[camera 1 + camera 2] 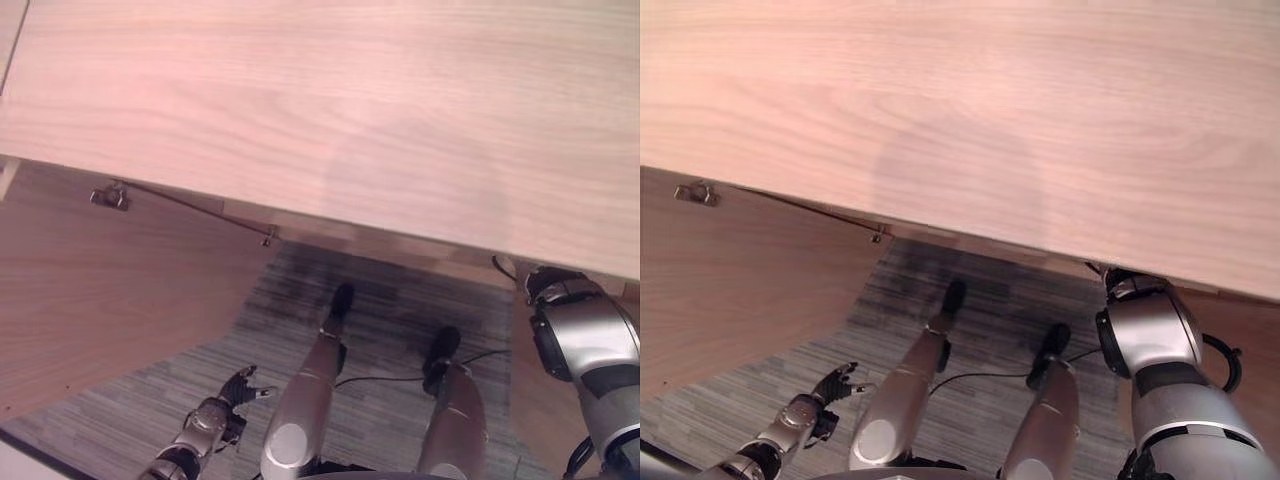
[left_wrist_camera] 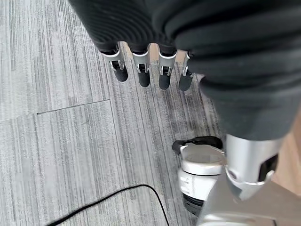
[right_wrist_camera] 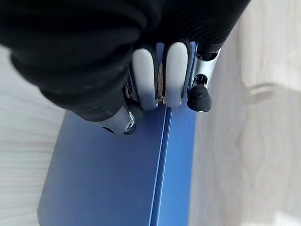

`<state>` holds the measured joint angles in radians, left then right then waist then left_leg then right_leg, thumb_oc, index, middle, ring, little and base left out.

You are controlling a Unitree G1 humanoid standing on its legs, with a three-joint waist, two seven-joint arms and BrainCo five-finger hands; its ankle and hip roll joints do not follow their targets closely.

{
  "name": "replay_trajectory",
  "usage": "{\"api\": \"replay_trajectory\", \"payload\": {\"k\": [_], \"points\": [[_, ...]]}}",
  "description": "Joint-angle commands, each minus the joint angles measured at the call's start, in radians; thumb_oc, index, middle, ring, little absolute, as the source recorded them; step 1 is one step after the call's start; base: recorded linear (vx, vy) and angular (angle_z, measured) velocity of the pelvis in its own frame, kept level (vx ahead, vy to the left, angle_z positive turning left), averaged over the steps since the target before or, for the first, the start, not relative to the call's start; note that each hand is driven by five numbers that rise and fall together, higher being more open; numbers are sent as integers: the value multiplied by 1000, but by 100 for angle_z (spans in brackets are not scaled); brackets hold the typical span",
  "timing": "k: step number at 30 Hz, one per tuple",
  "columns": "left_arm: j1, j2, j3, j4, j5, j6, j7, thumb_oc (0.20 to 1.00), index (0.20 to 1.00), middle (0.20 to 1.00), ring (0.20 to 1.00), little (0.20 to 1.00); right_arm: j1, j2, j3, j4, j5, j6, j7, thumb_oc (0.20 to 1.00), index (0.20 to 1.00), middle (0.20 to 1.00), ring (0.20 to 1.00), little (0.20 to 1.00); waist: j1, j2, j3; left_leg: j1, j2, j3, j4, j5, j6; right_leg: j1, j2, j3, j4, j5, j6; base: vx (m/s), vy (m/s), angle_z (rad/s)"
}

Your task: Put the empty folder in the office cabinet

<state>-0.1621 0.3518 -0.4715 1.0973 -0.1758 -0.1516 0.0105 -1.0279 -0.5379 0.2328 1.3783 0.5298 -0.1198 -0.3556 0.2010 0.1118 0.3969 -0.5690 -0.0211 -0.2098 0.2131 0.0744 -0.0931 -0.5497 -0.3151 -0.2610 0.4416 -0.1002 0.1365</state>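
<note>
The blue folder [image 3: 117, 174] shows in the right wrist view, standing on edge between light wood cabinet panels [image 3: 244, 141]. My right hand [image 3: 150, 80] is shut on its near edge, fingers curled over it and the thumb pressed on its flat face. In the eye views the right arm [image 1: 585, 345] reaches in under the cabinet's wooden top [image 1: 320, 120], which hides the hand and folder. My left hand [image 1: 215, 415] hangs low over the grey carpet, its fingers [image 2: 141, 70] relaxed and holding nothing.
The cabinet's left door [image 1: 100, 290] stands swung open to the left, with a small metal latch [image 1: 108, 197] near its upper edge. Grey carpet [image 1: 390, 300] lies in front of the cabinet.
</note>
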Motion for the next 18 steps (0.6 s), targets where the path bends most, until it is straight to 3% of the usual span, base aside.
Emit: {"api": "replay_trajectory", "payload": {"k": [1, 6, 10, 11, 14, 18], "points": [[-13, 10, -11, 65, 2, 7, 2, 1000, 1000, 1000, 1000, 1000, 13, 11, -28, -106, 13, -67, 1, 200, 200, 200, 200, 200, 27, -34, -17, 79, 40, 3, -71, -63, 18, 55, 39, -34, 5, -19, 9, 0, 0, 0], [-39, -28, 26, 93, -4, 25, -2, 1000, 1000, 1000, 1000, 1000, 230, 171, -72, -204, 1, -83, 14, 200, 200, 200, 200, 200, 6, -70, -50, 161, 41, -2, -106, -71, 24, 154, 41, -42, -58, 2, 11, 47, 29, -4], [-36, -34, 35, 97, 0, 26, -3, 1000, 1000, 1000, 1000, 1000, 279, 199, -70, -221, -13, -81, 19, 200, 200, 200, 200, 200, -2, -78, -56, 185, 43, -2, -116, -73, 25, 184, 42, -45, -75, 8, 13, 72, 24, -1], [-30, -56, 54, 109, 11, 35, -8, 1000, 1000, 1000, 1000, 1000, 419, 280, -61, -265, -31, -81, 43, 200, 200, 200, 200, 200, -23, -101, -83, 246, 51, 10, -146, -76, 28, 246, 43, -50, -114, 22, 19, 130, 70, -4], [-12, -80, 100, 128, 19, 45, -9, 1000, 1000, 1000, 1000, 1000, 607, 343, -37, -375, -68, -76, 75, 200, 200, 200, 200, 200, -64, -130, -135, 326, 61, 30, -191, -72, 32, 319, 47, -51, -166, 48, 31, 148, 105, -2], [4, -96, 147, 146, 21, 54, -8, 1000, 1000, 1000, 1000, 1000, 744, 361, -32, -458, -79, -70, 121, 200, 200, 200, 200, 200, -106, -143, -181, 396, 69, 57, -234, -74, 37, 360, 57, -44, -192, 62, 42, 96, 113, -19]]}}
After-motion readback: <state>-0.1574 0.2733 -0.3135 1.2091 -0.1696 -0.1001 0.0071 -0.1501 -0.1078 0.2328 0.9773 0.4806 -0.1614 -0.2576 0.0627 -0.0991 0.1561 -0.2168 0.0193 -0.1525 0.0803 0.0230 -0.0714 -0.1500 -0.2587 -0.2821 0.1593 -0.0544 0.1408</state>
